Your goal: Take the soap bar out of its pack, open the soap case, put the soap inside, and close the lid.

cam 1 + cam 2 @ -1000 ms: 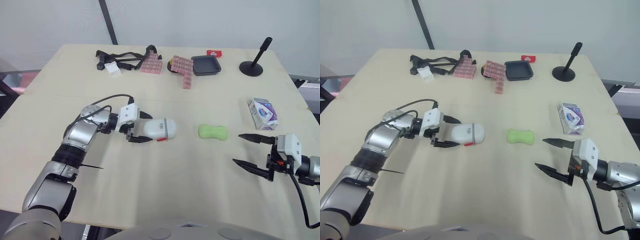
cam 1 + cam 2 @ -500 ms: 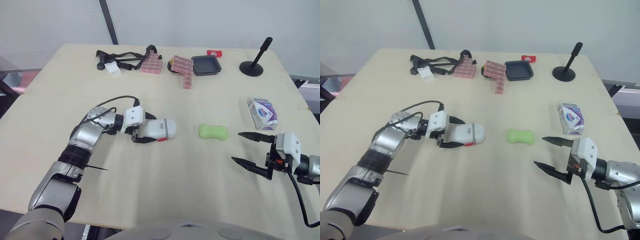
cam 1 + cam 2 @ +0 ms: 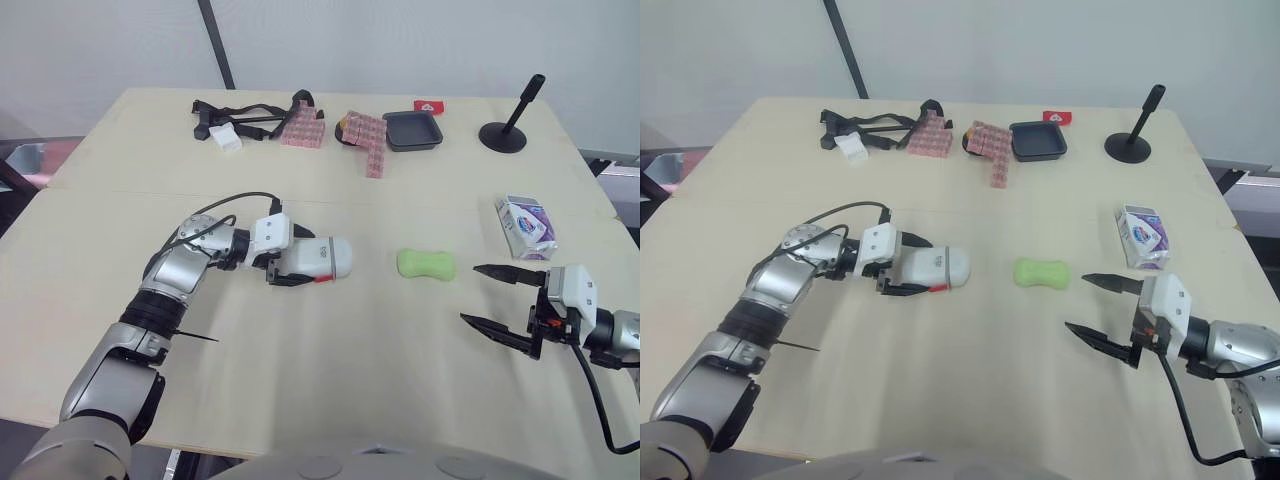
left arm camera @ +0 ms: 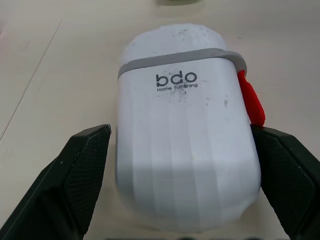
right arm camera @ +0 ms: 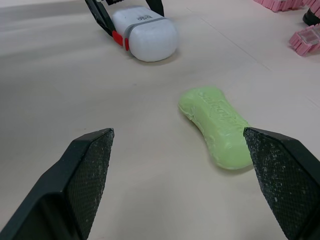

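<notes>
The white soap case (image 3: 318, 258) lies on its side, lid shut, with a red latch, left of the table's middle. My left gripper (image 3: 298, 258) is open and straddles the case's near end. In the left wrist view one finger (image 4: 85, 170) stands a sliver off the case (image 4: 185, 150), while the other is against the side with the latch. The bare green soap bar (image 3: 426, 264) lies to the right of the case. Its white and purple pack (image 3: 526, 226) sits further right. My right gripper (image 3: 470, 294) hangs open, right of the soap (image 5: 216, 125) and apart from it.
Along the far edge lie black straps (image 3: 240, 112), a white block (image 3: 226, 140), two stacks of pink blocks (image 3: 303, 128), a black tray (image 3: 412, 130), a small red item (image 3: 428, 105) and a black stand (image 3: 505, 130). Bare tabletop lies in front of the soap and case.
My left gripper has slid forward so that its fingers now flank the soap case. The right gripper has drifted slightly left. Soap, case and pack have stayed put.
</notes>
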Robot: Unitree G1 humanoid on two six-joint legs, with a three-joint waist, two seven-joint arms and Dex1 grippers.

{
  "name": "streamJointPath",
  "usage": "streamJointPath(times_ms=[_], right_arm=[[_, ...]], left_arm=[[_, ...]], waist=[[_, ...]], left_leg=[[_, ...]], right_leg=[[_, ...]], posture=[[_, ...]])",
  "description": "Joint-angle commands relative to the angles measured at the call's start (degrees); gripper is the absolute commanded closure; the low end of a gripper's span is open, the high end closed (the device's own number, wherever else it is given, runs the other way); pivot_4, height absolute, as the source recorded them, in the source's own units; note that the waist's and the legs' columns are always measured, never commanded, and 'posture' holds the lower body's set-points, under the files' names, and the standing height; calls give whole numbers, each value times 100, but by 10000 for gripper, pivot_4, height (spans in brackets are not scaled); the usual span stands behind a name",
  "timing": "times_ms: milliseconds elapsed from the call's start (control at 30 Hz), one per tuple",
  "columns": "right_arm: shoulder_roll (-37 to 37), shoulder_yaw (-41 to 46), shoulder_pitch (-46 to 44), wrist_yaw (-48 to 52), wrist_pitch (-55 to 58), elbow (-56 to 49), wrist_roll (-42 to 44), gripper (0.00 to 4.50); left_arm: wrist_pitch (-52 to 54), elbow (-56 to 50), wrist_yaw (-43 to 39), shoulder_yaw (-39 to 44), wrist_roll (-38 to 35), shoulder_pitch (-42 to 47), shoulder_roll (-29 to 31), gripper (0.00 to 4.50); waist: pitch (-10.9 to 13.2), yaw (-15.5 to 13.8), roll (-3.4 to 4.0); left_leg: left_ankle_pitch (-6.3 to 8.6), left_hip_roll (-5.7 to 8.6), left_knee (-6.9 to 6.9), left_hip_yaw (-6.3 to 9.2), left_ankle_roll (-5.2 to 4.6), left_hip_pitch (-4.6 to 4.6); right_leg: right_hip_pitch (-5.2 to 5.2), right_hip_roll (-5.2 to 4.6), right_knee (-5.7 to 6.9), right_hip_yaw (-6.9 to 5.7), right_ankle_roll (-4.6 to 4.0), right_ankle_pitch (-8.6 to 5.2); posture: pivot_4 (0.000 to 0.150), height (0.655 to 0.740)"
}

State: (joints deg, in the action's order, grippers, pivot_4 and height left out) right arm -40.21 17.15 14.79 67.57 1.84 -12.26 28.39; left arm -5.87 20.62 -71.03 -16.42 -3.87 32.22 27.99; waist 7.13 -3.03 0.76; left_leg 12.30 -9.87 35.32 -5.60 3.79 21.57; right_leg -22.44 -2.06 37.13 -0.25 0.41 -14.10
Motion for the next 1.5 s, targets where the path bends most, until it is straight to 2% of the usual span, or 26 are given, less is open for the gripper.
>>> streamJointPath(times_ms=[33,333,467,700,1033,1300,1433,1500], right_arm=[[-33,58,5,-22,-61,-177,79,496],[-60,49,-5,0,-66,-159,77,496],[-63,49,-10,13,-78,-134,69,0],[-58,41,11,43,-138,-122,63,0],[65,-71,-117,356,-162,-532,625,0],[-139,-127,8,568,7,-663,605,0],[-343,-42,-138,-62,1029,-954,969,0],[-609,93,-379,-710,2290,-1288,1931,0]], left_arm=[[-126,11,20,44,5,75,8,0],[-171,147,-59,45,-38,125,-17,0],[-212,172,-64,30,-13,119,-33,10261],[-261,137,-28,25,5,78,-50,10261],[-331,276,12,52,-18,134,-87,10261],[-543,267,35,70,-27,88,-115,10261],[-807,22,97,241,-267,-31,-174,10261],[-1014,-350,96,316,-456,-227,-194,10261]], waist=[[0,2,0],[0,0,0],[0,0,0],[0,-3,0],[0,-4,0],[0,-17,-1],[1,-5,-1],[2,15,-2]], left_leg=[[0,0,0,0,0,0],[0,0,0,0,0,0],[0,0,0,0,0,1],[0,0,0,0,0,0],[0,0,1,0,-1,-1],[1,0,1,1,-4,0],[1,1,1,1,-4,1],[1,0,0,1,-4,0]], right_leg=[[0,0,0,0,0,0],[0,0,0,0,0,0],[0,0,0,0,0,0],[0,-1,0,-1,0,0],[0,-1,1,-1,0,0],[0,-4,0,-4,0,0],[0,-4,-1,-3,0,0],[0,-3,0,-3,0,0]], posture=[[1500,7400],[1500,7400],[1500,7400],[1500,7400],[1500,7400],[1500,7400],[1500,7400],[1500,7400]])
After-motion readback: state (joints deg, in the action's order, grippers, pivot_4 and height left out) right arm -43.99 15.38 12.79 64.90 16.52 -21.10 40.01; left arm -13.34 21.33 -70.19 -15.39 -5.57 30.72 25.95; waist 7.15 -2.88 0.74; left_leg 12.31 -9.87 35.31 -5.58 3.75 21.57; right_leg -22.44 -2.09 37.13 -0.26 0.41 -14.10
